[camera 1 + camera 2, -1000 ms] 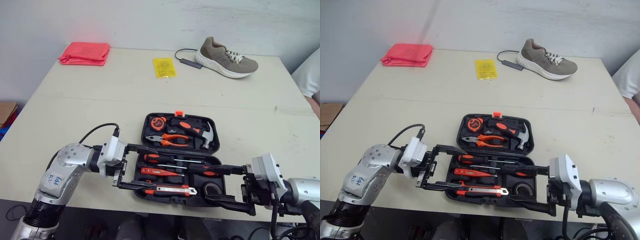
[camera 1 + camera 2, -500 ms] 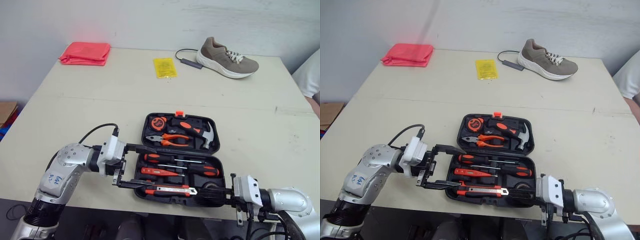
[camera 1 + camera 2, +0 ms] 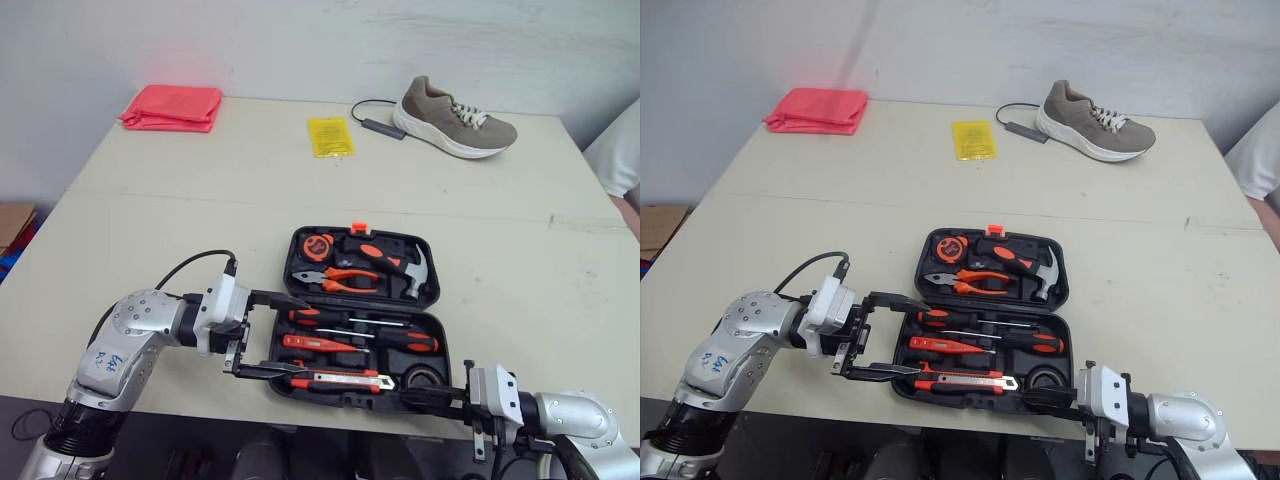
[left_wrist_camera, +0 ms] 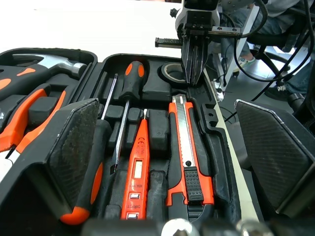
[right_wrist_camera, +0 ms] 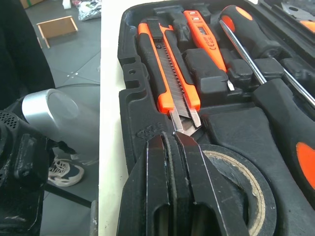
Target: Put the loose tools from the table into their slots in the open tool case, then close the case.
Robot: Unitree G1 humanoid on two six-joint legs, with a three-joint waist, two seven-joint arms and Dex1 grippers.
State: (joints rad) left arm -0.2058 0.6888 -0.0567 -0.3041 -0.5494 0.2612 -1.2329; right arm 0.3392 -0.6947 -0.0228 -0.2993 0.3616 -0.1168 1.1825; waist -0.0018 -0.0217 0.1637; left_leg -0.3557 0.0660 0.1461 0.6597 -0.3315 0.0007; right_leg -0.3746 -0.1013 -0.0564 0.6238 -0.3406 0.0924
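Tool case (image 3: 345, 399) lies open at lower centre of the table (image 3: 200, 200), long axis left to right, slots apparently all filled. Left gripper (image 3: 300, 336), fingers spread, straddles its left end, over the tray at the near side. Right gripper (image 3: 415, 397), fingers pressed together and empty, noses the front rim by the tape roll (image 3: 425, 377).

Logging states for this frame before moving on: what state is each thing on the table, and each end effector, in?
Tool case: open, lying flat.
Utility knife: in its slot.
Hammer: in its slot.
Pliers: in their slot.
Left end effector: open, at the case's left end.
Right end effector: shut, by the tape roll.
Shoe: upright.
Red cloth: folded.
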